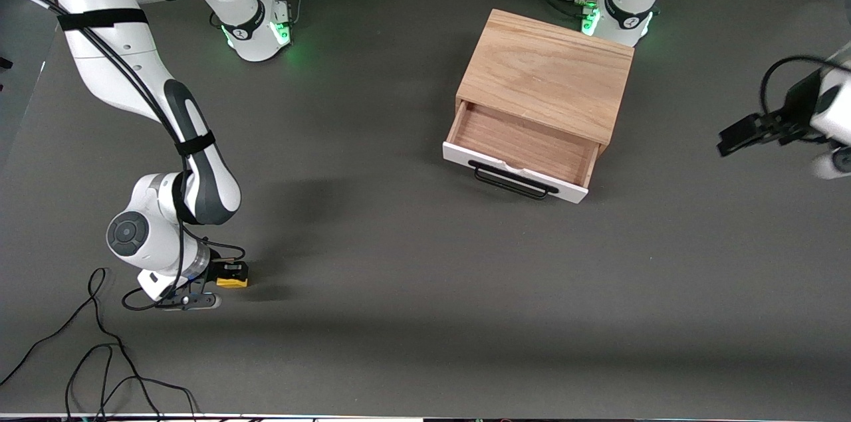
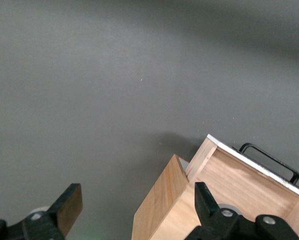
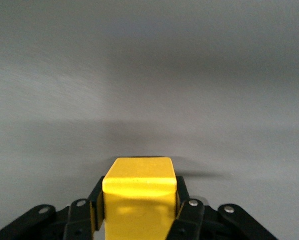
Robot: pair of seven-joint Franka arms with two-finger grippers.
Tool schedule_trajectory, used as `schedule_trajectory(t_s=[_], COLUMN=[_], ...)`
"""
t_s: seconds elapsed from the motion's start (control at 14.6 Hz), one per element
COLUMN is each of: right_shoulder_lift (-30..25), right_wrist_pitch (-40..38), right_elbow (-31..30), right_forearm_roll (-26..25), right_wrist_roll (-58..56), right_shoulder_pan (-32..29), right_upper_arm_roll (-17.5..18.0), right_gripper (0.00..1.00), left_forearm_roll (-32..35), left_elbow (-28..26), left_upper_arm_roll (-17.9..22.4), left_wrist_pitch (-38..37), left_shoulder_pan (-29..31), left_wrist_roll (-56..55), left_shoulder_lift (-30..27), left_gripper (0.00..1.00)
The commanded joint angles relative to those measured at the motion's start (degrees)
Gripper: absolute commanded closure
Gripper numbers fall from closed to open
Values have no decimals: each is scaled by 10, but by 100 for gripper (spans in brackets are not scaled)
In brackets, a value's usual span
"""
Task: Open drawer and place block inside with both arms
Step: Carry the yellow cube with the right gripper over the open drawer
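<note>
The yellow block [image 1: 233, 282] sits low at the table near the right arm's end, close to the front camera. My right gripper [image 1: 230, 273] is shut on the block [image 3: 139, 192], one finger [image 3: 95, 205] pressed against each side. The drawer [image 1: 525, 146] stands pulled open from the oak cabinet [image 1: 545, 70]; its white front and black handle [image 1: 512, 181] face the front camera, and its wood interior holds nothing. My left gripper [image 1: 734, 136] hangs open in the air beside the cabinet, toward the left arm's end. The left wrist view shows its fingers [image 2: 69, 205] wide apart above the cabinet's side [image 2: 162, 210] and the drawer [image 2: 249, 180].
Loose black cables [image 1: 100, 355] lie on the grey table near the front edge at the right arm's end. Both arm bases [image 1: 259, 26] glow green along the table's back edge, one [image 1: 615, 16] right by the cabinet.
</note>
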Motion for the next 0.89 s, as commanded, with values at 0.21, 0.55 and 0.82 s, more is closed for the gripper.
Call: schedule_trajectory(t_s=[0.21, 0.55, 0.82], right_shoulder_lift=[-29, -30, -30], right_wrist_pitch=[-258, -420, -446], right_elbow=[193, 345, 386], right_forearm_roll=[26, 22, 21], right_wrist_roll=[143, 339, 488], right_shoulder_pan=[37, 152, 252], right_upper_arm_roll=[38, 37, 37], right_gripper=[84, 84, 84], left_forearm_roll=[7, 7, 7], left_elbow=[18, 12, -7], left_upper_arm_roll=[-2, -5, 27], left_wrist_pitch=[-19, -20, -13], left_shoulder_pan=[1, -2, -25], left_wrist_roll=[36, 37, 68], left_shoulder_lift=[3, 0, -26], left_gripper=[0, 0, 0])
